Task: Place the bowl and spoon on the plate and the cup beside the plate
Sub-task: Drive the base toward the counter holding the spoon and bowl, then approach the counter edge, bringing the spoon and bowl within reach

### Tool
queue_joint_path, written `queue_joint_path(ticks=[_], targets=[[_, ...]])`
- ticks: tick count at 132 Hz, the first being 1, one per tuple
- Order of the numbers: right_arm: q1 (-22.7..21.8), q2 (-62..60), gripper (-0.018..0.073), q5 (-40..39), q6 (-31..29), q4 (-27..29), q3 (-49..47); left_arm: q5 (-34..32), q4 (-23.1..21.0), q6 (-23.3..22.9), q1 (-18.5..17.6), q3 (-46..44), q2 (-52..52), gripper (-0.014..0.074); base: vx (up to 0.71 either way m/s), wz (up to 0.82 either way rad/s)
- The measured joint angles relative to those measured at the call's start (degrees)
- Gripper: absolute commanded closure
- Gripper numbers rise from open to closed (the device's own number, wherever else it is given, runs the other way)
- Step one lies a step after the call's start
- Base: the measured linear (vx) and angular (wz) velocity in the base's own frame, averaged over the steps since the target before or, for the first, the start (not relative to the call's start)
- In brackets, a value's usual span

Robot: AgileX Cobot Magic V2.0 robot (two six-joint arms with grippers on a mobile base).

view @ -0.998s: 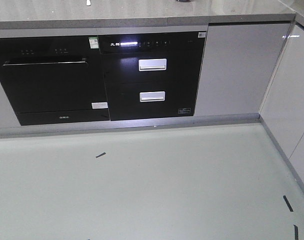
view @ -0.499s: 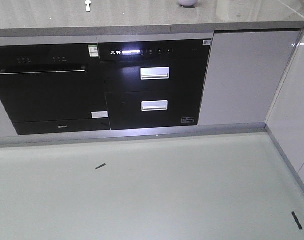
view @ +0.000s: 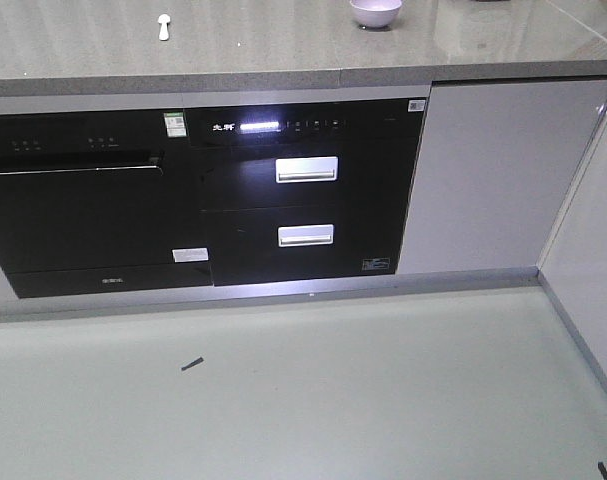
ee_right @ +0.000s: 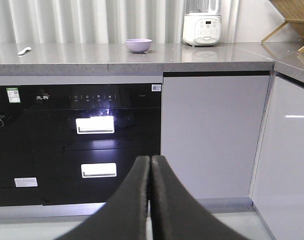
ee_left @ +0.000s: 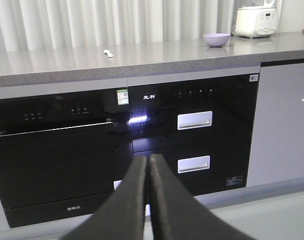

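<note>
- Along the top edge of the front-facing view, the spoon (view: 164,26) lies on the grey counter (view: 283,45), upper left of the frame. Its long axis runs almost straight up and down the picture, from the counter's front edge toward its back. The broader end seems to be the far one, though it is too small to be sure.
- Seen from the left wrist, the spoon slants from upper left to lower right.
- The bowl (view: 375,12) stands upright, mouth up, on the same counter at top centre-right, well apart from the spoon.
- Below the counter two black units sit side by side. The left appliance (view: 83,210) has a long bar handle. The right appliance (view: 308,190) has two white drawer handles and a lit strip on its control band.
- A green-and-white sticker (view: 173,124) sits at the left appliance's upper right corner. Two white characters stand just left of the lit strip, and small white labels mark both fronts. Apart from the two characters, 先科, none of this writing can be read.
- A white cooker (ee_left: 256,21) stands on the counter at the upper right of the left wrist view, near the bowl. Its panel text is too small to read.
- The left gripper (ee_left: 148,165), at lower centre of its view, has its fingers pressed together with nothing between them.
- The right gripper (ee_right: 150,165) is likewise pressed together and holds nothing.
</note>
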Motion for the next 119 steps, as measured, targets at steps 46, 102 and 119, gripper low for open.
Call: queue_joint_path(ticks=[46, 102, 119], targets=[[0.0, 0.0, 0.0560, 0.0, 0.0, 0.0, 0.0, 0.0, 0.0, 0.0, 0.0, 0.0, 0.0, 0.0603, 0.20, -0.01], [0.0, 0.0, 0.0560, 0.0, 0.0, 0.0, 0.0, 0.0, 0.0, 0.0, 0.0, 0.0, 0.0, 0.0603, 0.20, 0.00], [0.0, 0.0, 0.0560, 0.0, 0.0, 0.0, 0.0, 0.0, 0.0, 0.0, 0.0, 0.0, 0.0, 0.0603, 0.21, -0.03]])
